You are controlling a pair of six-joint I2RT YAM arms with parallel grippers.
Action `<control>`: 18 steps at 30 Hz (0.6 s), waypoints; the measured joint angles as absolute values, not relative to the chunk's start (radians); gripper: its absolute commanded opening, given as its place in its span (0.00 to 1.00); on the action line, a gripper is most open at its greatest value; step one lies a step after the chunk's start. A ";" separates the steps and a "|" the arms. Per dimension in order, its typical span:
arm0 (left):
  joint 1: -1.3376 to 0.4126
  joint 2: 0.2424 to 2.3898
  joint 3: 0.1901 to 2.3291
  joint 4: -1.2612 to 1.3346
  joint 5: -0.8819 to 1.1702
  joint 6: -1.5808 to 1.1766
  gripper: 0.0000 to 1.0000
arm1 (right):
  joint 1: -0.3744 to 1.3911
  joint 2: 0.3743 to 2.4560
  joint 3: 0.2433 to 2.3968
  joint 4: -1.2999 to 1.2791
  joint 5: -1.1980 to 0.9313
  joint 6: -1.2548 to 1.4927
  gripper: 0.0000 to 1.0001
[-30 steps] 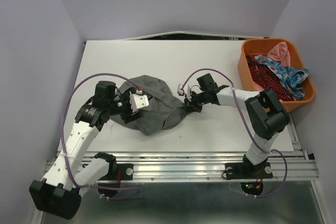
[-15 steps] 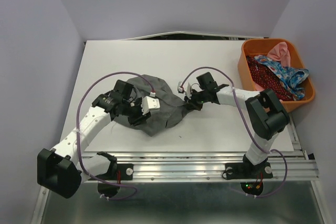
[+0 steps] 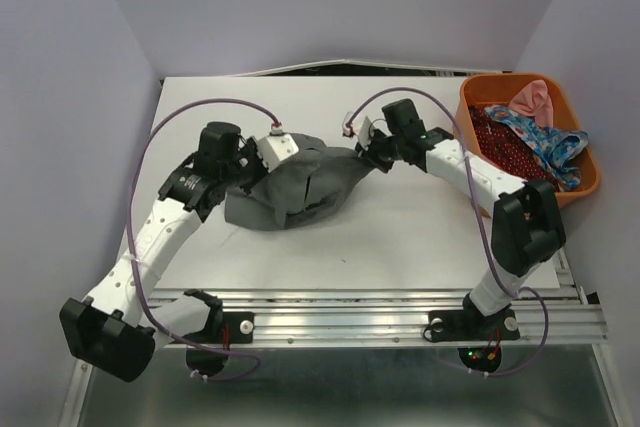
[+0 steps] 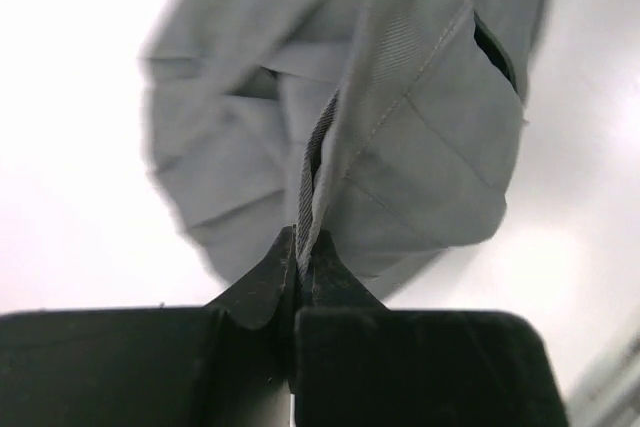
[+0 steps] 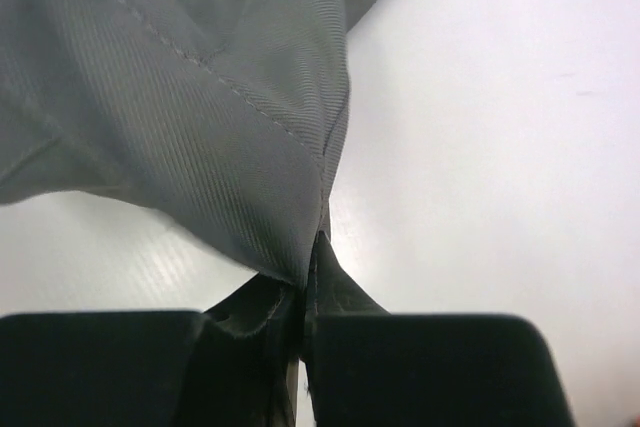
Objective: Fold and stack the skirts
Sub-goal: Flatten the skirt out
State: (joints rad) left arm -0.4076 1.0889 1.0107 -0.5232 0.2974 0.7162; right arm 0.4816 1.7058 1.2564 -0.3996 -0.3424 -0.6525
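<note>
Left gripper is pinched tight on a thin fold of the grey skirt, right at a seam. Right gripper is closed just as tight on another edge of the same skirt. The skirt hangs between them, with its low part bunched on the table.

Each gripper has only a little bit of cloth at its very tips. If the two arms pull apart too hard, I think one edge could slip out and the skirt would drop in a heap. If they pull unevenly, the wrinkles may not come flat, and the fold would come out crooked.

On the near side of the skirt there is bare table to lay it down on. More bare table lies to the left and at the back, up to the wall.

Far off on the right sits the orange basket. The red dotted skirt and the blue flower skirt wait inside it. The right arm runs near that basket, so a wide swing could bump it.
</note>
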 measured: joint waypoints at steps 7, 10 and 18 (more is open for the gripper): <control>-0.391 1.068 1.205 -0.401 0.215 0.725 0.00 | 0.438 1.600 1.446 -0.620 -0.363 -0.776 0.01; -0.392 1.017 1.180 -0.430 0.278 0.752 0.00 | 0.439 1.561 1.447 -0.770 -0.411 -0.836 0.08; -0.384 0.932 0.986 -0.476 0.334 0.772 0.00 | 0.432 1.573 1.196 -0.923 -0.458 -0.895 0.94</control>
